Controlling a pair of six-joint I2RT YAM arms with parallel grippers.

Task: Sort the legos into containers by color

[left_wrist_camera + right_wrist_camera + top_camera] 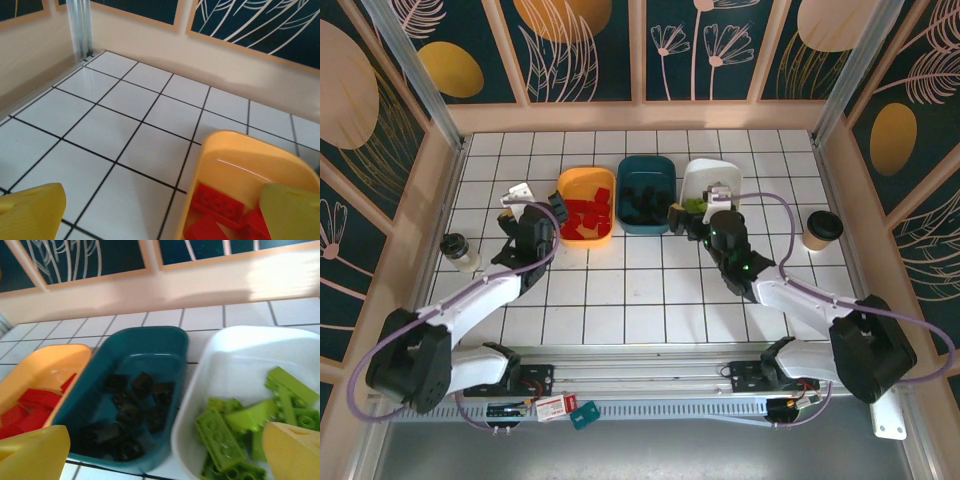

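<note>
Three containers stand in a row at the back of the table. The orange tub [582, 176] [250, 155] holds red legos [586, 215] [217, 205]. Black legos [642, 203] [130, 410] lie in the dark teal tub [647, 163] [150, 337], and lime green legos [698, 206] [220, 435] in the white tub [712, 172] [240, 360]. My left gripper [538, 200] [160, 220] hangs open over the orange tub's left rim, nothing between its fingers. My right gripper [700, 207] [165, 455] is open and empty above the near rims of the teal and white tubs.
A brown paper cup with a black lid [821, 230] stands at the right edge. A small cup [460, 252] sits at the left edge beside my left arm. Wooden walls close the table on three sides. White tiles [640, 290] stretch from the tubs to the arm bases.
</note>
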